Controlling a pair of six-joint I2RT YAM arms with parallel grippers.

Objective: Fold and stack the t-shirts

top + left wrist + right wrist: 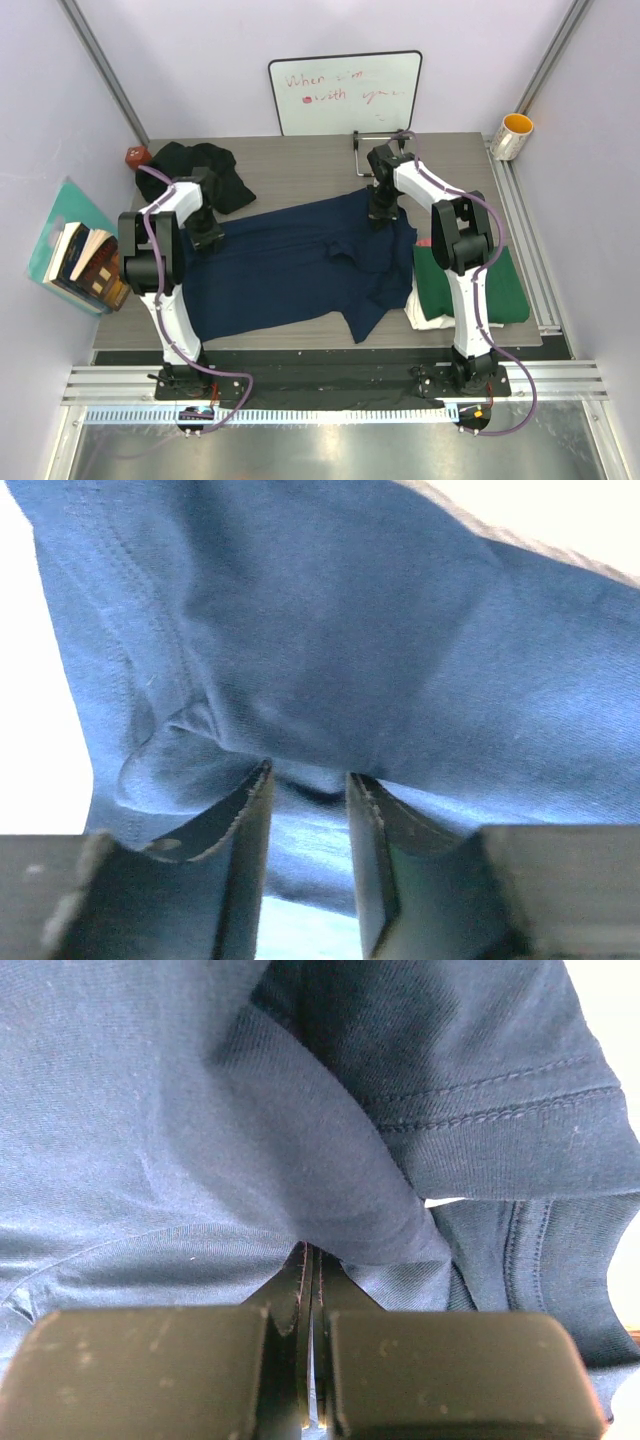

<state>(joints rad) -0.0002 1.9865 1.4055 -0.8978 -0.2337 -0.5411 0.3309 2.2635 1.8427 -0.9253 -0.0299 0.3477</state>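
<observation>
Five t-shirts on your table, entered left to right.

1. Black t-shirt: crumpled in a heap at the far left corner.
2. Navy t-shirt: spread wide across the middle, wrinkled, with one part trailing toward the near edge.
 - Your left gripper sits at the shirt's left edge. Its jaws stand a little apart with a fold of navy cloth between them. Whether the fold is pinched, you cannot tell.
 - Your right gripper sits at the shirt's far right edge, jaws pressed together on a ridge of the navy cloth.
3. Dark green t-shirt: folded, topmost in the stack at the near right.
4. Cream-white t-shirt: folded beneath the green, showing at the stack's left side.
5. Pink-red t-shirt: only a sliver shows at the stack's far left corner.

Sundries: whiteboard against the far wall; yellow-lined cup at the far right; books off the left edge.
</observation>
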